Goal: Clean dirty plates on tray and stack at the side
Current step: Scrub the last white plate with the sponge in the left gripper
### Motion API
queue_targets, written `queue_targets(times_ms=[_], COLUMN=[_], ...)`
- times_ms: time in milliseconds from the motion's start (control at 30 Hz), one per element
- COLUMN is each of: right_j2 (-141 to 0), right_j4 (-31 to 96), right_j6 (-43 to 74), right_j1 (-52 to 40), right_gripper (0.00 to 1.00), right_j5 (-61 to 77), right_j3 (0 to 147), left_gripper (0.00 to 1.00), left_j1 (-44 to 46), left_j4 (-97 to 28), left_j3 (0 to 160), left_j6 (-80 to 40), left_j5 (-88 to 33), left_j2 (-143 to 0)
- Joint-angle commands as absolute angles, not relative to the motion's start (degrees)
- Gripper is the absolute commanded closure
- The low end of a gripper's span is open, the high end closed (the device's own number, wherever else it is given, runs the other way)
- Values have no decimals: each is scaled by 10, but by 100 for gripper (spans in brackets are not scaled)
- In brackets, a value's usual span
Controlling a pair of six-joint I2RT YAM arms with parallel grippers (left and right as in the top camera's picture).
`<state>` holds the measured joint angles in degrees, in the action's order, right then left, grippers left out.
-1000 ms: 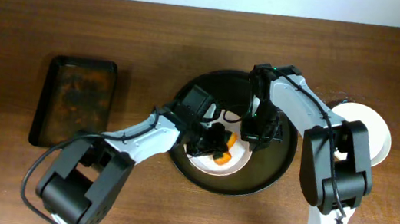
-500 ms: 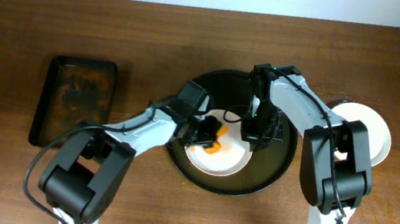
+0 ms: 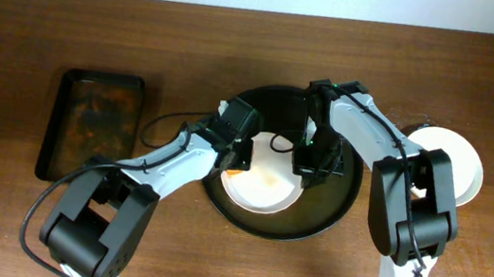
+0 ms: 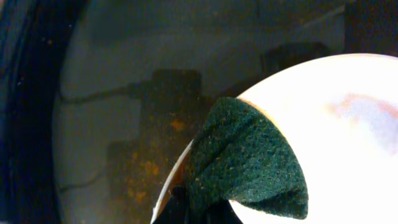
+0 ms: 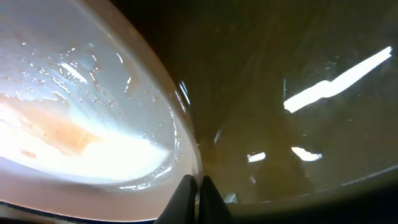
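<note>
left end effector (image 4: 198, 211) pinching green scrub pad (image 4: 249, 162) on plate (image 3: 265, 184); right end effector (image 5: 199, 186) pinching plate rim

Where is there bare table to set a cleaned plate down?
Bare table: the strip behind both trays, and left of the small tray. Crowded: the round tray, with the left arm and right arm over its plate.

The left arm (image 3: 167, 162) and right arm (image 3: 372, 131) were built of white links and black joint housings. A black cable (image 3: 145, 125) was looped off the former. The left tool (image 4: 198, 208) and right tool (image 5: 199, 190) were finished black.
</note>
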<state>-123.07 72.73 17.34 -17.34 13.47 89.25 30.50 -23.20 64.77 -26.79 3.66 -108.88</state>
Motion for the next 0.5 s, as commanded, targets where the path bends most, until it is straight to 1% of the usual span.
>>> queue_targets(times_ms=[0, 333, 367, 467], right_j2=[-1240, -1240, -1240, -1240], right_j4=[734, 741, 741, 741], right_j6=[168, 168, 168, 168], right_j1=[-170, -170, -170, -170], right_gripper=[96, 96, 94, 82], right_j5=[83, 83, 83, 83], right_j3=[887, 887, 887, 887], left_gripper=[100, 100, 100, 100], left_j1=[277, 277, 277, 277], left_j4=[-245, -266, -278, -329], left_j3=[659, 662, 662, 662], left_j6=[-260, -260, -261, -271], left_j5=[180, 245, 243, 209], left_j2=[-1111, -985, -979, -957])
